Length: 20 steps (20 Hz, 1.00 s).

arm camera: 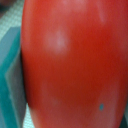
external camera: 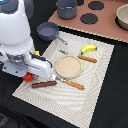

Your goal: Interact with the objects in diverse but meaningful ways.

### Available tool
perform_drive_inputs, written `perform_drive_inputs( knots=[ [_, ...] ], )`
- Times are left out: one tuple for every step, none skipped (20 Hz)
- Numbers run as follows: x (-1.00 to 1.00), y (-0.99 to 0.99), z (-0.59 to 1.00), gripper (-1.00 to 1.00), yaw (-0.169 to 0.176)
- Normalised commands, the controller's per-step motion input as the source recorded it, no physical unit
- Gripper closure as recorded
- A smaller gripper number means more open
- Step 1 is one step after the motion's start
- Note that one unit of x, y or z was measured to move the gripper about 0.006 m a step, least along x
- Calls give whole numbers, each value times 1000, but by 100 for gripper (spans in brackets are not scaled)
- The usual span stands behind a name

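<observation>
Wrist view: the red tomato (arm camera: 75, 62) fills nearly the whole picture, pressed up close to my camera, with 1 teal finger pad (arm camera: 10, 80) lying against its side. Only 1 pad shows; the other is out of the picture, so I cannot tell whether my jaws are clamped on the tomato or merely stand around it.

Exterior view: my gripper (external camera: 31, 74) is down at the woven placemat (external camera: 90, 95), at the edge nearer the exterior view's left, and a small part of the red tomato (external camera: 27, 77) shows directly beneath it. My white arm hides the rest of the tomato and one of the fingertips. A sliver of the yellow block (external camera: 37, 53) shows just behind my arm, mostly covered.

Count on the mat: 1 tomato, 1 brown sausage (external camera: 44, 84) lying flat just beside the tomato, 1 yellow banana (external camera: 88, 48) at the far side, 1 tan round plate (external camera: 68, 66) in the middle, and 2 wooden-handled utensils, the one (external camera: 80, 56) between plate and banana, the other (external camera: 70, 82) touching the plate's near rim. Which is fork and which knife is too blurred to tell.

Off the mat stand 1 small grey pan (external camera: 48, 31), its handle pointing toward the mat, and 1 grey pot (external camera: 66, 8), cut off by the picture's upper edge, on the toy stove (external camera: 107, 25).
</observation>
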Motion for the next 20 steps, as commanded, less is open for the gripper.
perform_drive_inputs(
  knots=[
    [0, -63, -117, -100, 0],
    [0, 0, -11, -100, 4],
    [0, 0, 43, -100, 19],
    [31, 71, 331, -100, 44],
    [63, 289, 546, -100, 94],
    [43, 391, 726, -100, 124],
    [43, 431, 743, -100, 116],
    [31, 383, 797, -100, 105],
    [0, 320, 800, -100, 94],
    [0, 289, 811, -100, 76],
    [0, 309, 909, -100, 63],
    [0, 283, 951, -100, 58],
    [0, 289, 1000, -100, 49],
    [11, 289, 1000, -100, 38],
    [37, 237, 1000, -100, 23],
    [134, 189, 1000, -100, 6],
    [174, 60, 966, -100, 0],
    [329, 0, 774, -100, 0],
    [380, 0, 626, -100, 0],
    [383, -51, 466, -100, 0]
  ],
)
